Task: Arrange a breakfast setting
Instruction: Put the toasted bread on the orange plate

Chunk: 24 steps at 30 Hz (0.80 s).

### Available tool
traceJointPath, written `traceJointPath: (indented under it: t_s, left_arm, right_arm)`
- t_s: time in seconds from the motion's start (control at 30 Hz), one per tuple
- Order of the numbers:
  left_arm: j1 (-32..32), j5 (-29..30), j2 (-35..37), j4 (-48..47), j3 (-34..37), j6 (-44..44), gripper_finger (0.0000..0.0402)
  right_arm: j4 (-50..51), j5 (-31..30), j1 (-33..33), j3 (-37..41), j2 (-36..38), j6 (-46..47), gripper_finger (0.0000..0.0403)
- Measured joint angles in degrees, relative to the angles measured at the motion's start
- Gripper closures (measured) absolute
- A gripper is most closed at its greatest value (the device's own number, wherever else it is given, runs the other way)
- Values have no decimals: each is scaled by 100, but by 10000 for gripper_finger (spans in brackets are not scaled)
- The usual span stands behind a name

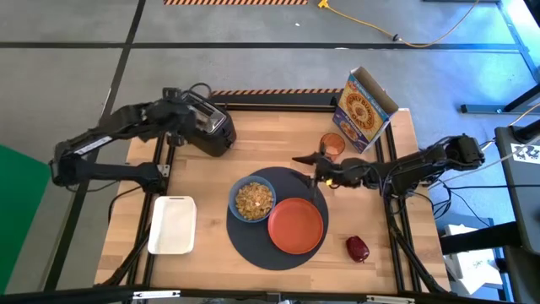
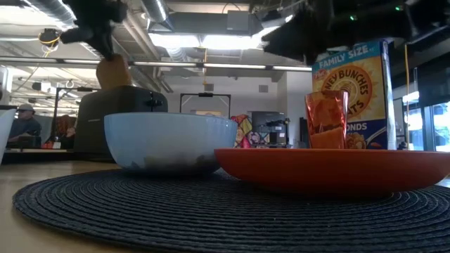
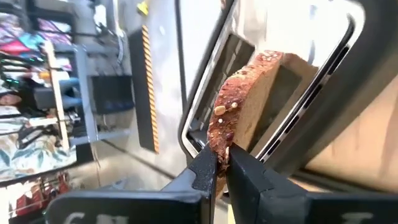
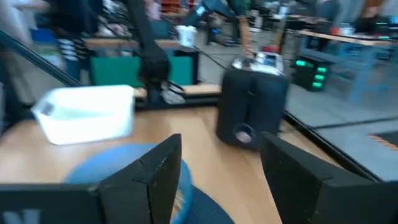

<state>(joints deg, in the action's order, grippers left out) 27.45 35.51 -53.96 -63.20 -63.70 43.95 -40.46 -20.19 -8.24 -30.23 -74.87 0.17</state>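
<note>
My left pincer [image 3: 221,168] is clamped on the toast slice [image 3: 249,102] above the toaster [image 1: 211,128], upper left; my right pincer [image 1: 305,159] hovers apart beside the cup [image 1: 332,145].

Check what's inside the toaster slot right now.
A brown toast slice stands in the toaster slot, top protruding, pinched by the left pincer. Its lower part is hidden inside the slot.

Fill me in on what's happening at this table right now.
The left gripper is shut on the toast slice, which stands in the black toaster's slot at the table's back. The right gripper hangs open above the dark-grey mat, near the orange cup. The blue bowl and orange plate sit on the mat; the dark-red fruit lies beside it.
</note>
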Motion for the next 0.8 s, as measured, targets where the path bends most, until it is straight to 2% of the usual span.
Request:
traceJointPath:
  t_s: [0.17, 0.3, 0.4, 0.5, 0.67, 0.8]
  left_arm:
    - [-421, -69, 600, 33, 0, -454, 376]
    - [-698, -225, 1017, 219, -7, -778, 376]
    - [-872, -524, 1259, 475, -9, -995, 376]
    - [-1000, -1231, 1446, 738, -9, -1275, 376]
    - [-1111, -2811, 1491, 1183, -11, -2051, 376]
    - [-1245, -3378, 1260, 1392, -13, -2625, 376]
  right_arm:
    - [341, 795, 265, -499, -157, 109, 174]
    - [727, 932, 394, -1100, -498, 87, 153]
    - [829, 794, 461, -1554, -851, -48, 142]
    - [805, 561, 466, -2007, -1156, -226, 138]
    - [1080, 523, 451, -2620, -1456, -522, 137]
    - [1331, 628, 444, -2744, -1519, -497, 137]
